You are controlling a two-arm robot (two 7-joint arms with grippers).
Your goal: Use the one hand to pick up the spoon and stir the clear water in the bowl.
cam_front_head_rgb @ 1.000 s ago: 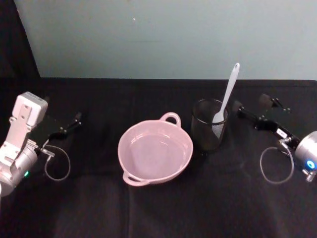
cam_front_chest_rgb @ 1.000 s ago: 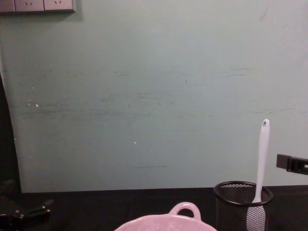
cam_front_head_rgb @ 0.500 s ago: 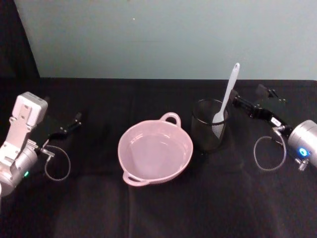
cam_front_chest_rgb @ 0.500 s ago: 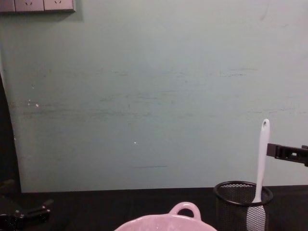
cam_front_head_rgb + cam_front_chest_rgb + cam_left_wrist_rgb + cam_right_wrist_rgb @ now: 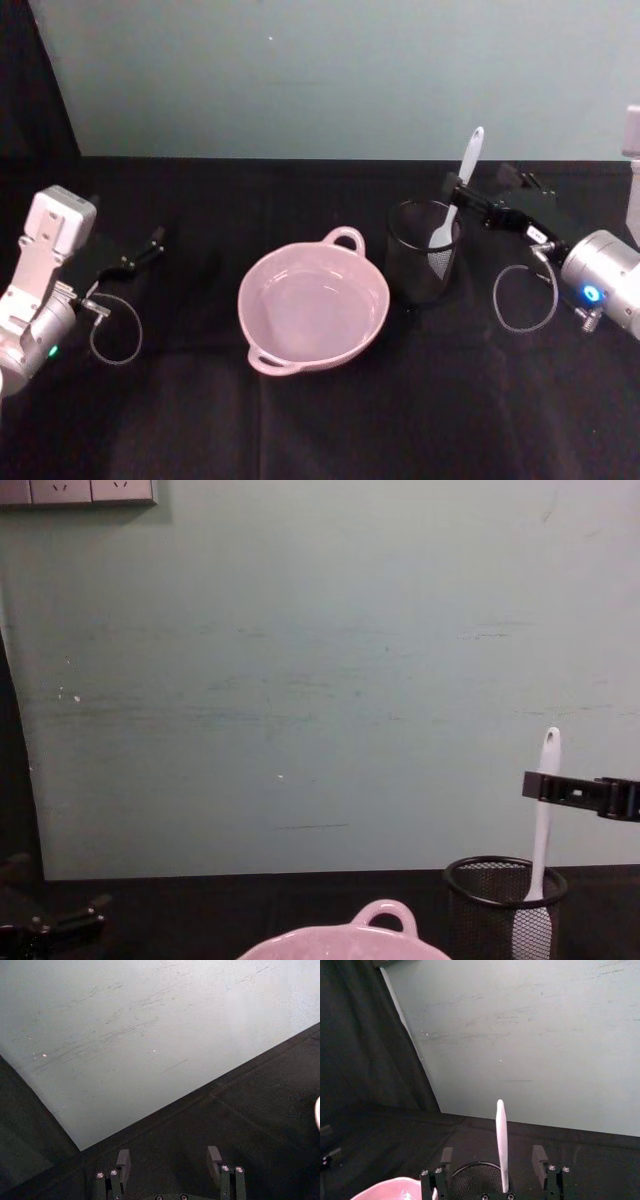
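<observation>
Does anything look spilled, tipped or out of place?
Nothing stands out. The bowl sits upright, no visible spill; the spoon stands in the mesh cup, right pincer open either side of its handle; left pincer parked at the left.

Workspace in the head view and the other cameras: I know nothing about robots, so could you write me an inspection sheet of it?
Surface: black cloth table.
Job's things: white spoon stands nearly upright in the cup; pink bowl, left of the cup, holds clear water.
Clutter: black mesh cup.
Grippers: right gripper open, a finger on either side of the spoon's handle, not closed on it; left gripper open, parked at the table's left.
Cables: left cable loop and right cable loop, each by its wrist, apart from the bowl.
Surroundings: pale green wall, sockets, dark curtain.
</observation>
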